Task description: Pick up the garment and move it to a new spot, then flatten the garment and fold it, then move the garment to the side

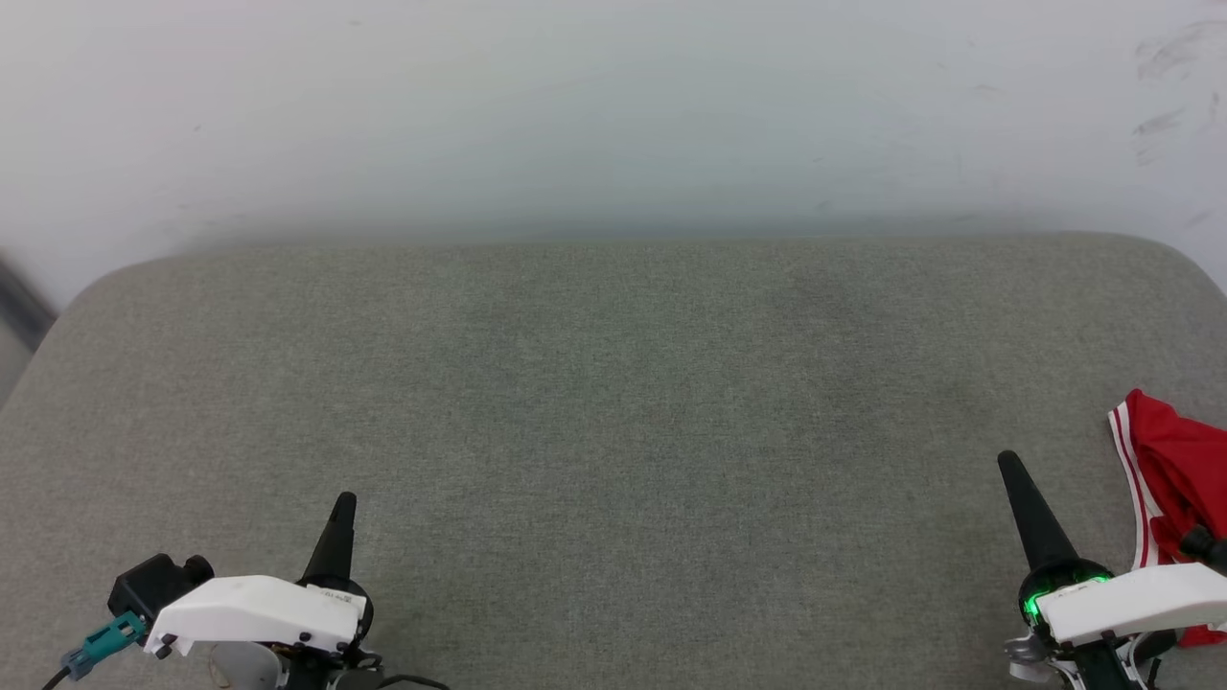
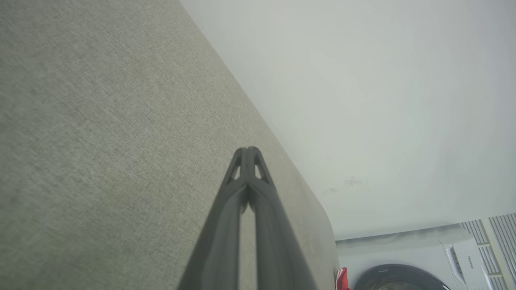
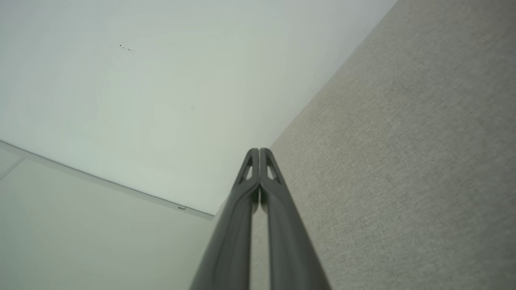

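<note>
A: What sort of place is this?
B: A laundry room, it seems. A white front-loading washing machine (image 2: 419, 257) stands just past the corner of the grey fabric-covered table (image 1: 613, 431), and a plain white wall (image 1: 613, 115) runs behind the table.

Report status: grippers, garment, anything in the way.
Left gripper shut, empty, over grey padded surface. Right gripper shut, empty. Garment crumpled at surface's right side, just beyond that gripper, partly out of frame, unheld. No obstruction seen.

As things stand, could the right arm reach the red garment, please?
Probably yes: the garment lies beside the right gripper on the grey surface, nothing between them; its shut jaws must open.
</note>
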Robot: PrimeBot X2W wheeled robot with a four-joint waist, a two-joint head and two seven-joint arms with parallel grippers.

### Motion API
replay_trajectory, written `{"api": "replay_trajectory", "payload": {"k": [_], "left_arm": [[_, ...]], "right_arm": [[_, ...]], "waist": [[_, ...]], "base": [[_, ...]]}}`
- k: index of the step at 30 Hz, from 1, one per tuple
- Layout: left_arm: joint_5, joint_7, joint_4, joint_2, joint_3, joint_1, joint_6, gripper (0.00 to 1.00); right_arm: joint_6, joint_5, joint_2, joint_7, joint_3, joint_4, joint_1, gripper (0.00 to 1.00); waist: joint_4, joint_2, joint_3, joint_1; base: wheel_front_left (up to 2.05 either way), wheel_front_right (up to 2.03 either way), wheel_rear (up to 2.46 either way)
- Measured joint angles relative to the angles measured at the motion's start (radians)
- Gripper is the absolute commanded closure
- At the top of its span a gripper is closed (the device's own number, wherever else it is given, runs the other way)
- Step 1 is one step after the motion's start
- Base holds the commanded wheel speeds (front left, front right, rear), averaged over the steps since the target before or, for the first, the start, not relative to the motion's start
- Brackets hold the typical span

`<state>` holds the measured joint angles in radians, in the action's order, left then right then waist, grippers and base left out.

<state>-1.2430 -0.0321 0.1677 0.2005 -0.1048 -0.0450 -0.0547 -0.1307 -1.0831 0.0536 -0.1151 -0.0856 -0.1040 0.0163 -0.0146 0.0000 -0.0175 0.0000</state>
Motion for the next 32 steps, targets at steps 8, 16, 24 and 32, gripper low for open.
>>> {"api": "replay_trajectory", "payload": {"k": [8, 16, 24, 32], "left_arm": [[-0.06, 0.021, 0.013, -0.022, 0.032, -0.005, 0.029, 1.0], [-0.115, 0.04, 0.023, -0.045, 0.062, -0.017, 0.056, 1.0], [-0.166, 0.057, 0.034, -0.061, 0.089, -0.023, 0.081, 1.0], [-0.215, 0.075, 0.044, -0.082, 0.116, -0.028, 0.105, 1.0]], "right_arm": [[0.0, -0.082, 0.0, 0.0, -0.004, -0.024, 0.011, 1.0], [0.0, -0.159, 0.0, 0.0, -0.007, -0.043, 0.024, 1.0], [0.0, -0.232, 0.0, 0.001, -0.011, -0.063, 0.037, 1.0], [0.0, -0.299, 0.0, 0.001, -0.015, -0.081, 0.046, 1.0]], "waist": [[0.002, 0.0, 0.003, 0.0], [0.004, 0.0, 0.005, 0.0], [0.006, 0.0, 0.008, 0.0], [0.007, 0.0, 0.01, 0.0]], "base": [[0.0, 0.0, 0.0], [0.0, 0.0, 0.0], [0.0, 0.0, 0.0], [0.0, 0.0, 0.0]]}}
